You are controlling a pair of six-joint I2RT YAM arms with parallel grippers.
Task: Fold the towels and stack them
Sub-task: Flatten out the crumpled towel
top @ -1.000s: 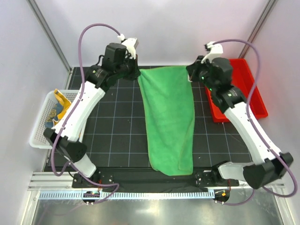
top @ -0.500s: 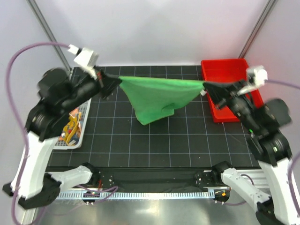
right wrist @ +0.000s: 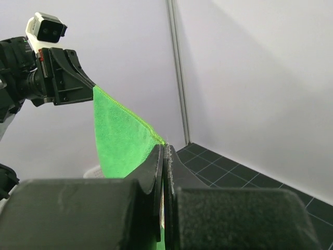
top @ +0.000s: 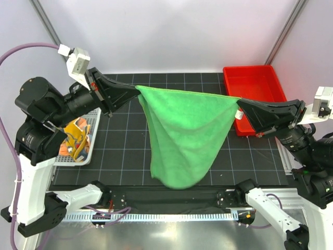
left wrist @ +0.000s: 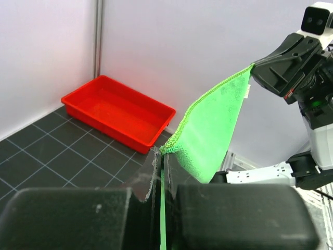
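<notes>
Green towel point(top: 182, 138) hangs between left claw point(top: 136, 89) and right claw point(top: 239, 102), both pinching it, beside red tray point(top: 257, 86).

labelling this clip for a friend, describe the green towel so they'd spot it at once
Look above the black gridded table, between the two arms. The green towel hangs in the air, pinched at its top corners by the left gripper and right gripper. It is plain green, unlike the orange patterned cloth lying in the white basket.

My white-and-black left arm point(top: 34, 177) and right arm point(top: 312, 174) reach up and apart, the left black two-finger gripper point(top: 135, 89) and the right gripper point(top: 239, 102) pinched tight on the green towel point(top: 182, 135).
</notes>
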